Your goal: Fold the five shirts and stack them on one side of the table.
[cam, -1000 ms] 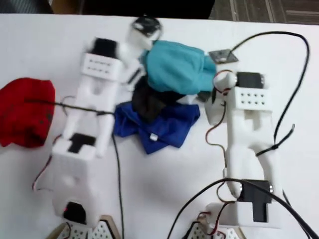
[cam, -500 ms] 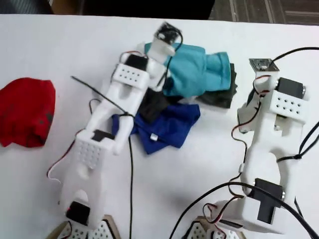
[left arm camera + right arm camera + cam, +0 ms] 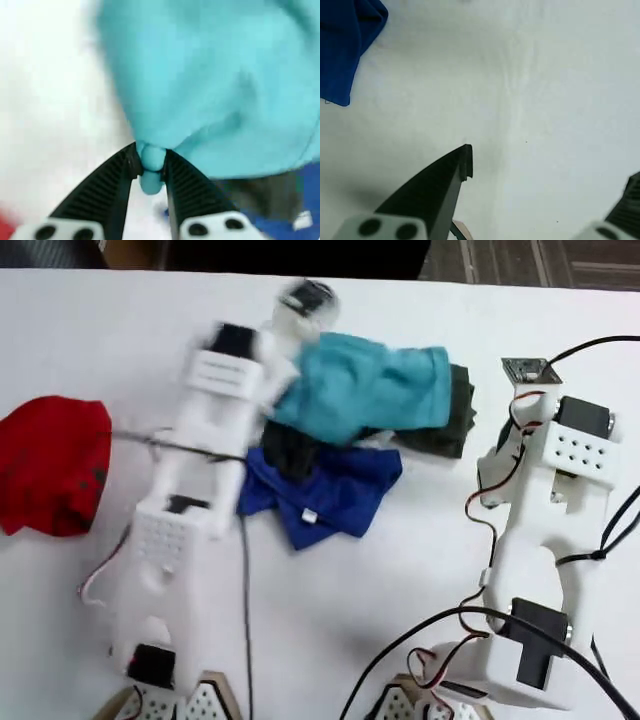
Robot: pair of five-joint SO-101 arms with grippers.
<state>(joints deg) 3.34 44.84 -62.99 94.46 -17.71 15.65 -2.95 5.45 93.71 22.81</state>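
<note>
Four colours of cloth are all I can count from the high camera. The teal shirt (image 3: 360, 390) lies crumpled at about 12 o'clock from the table's middle, on top of a black shirt (image 3: 450, 425) and partly over a blue shirt (image 3: 330, 490). A red shirt (image 3: 50, 475) is bundled well apart at 9 o'clock. Through the left wrist camera I see my left gripper (image 3: 150, 167) pinching a small bunched nub of the teal shirt's edge, its ribbed fingers (image 3: 117, 182) pressed in on either side of the fold. My right gripper (image 3: 550, 167) has its jaws spread with nothing between them, over bare table (image 3: 400, 590) at about 3 o'clock from the pile, with a corner of the blue shirt off to one side. I judge the teal shirt light, soft and fully limp, so it will sag and trail from wherever I hold it rather than keep any shape. It also looks likely to drag the black one along by friction. A nub this small could slide out under a pull. I would rather hold it at two corners of a hem or at the shoulders, one gripper each, so it spreads flat for folding.
</note>
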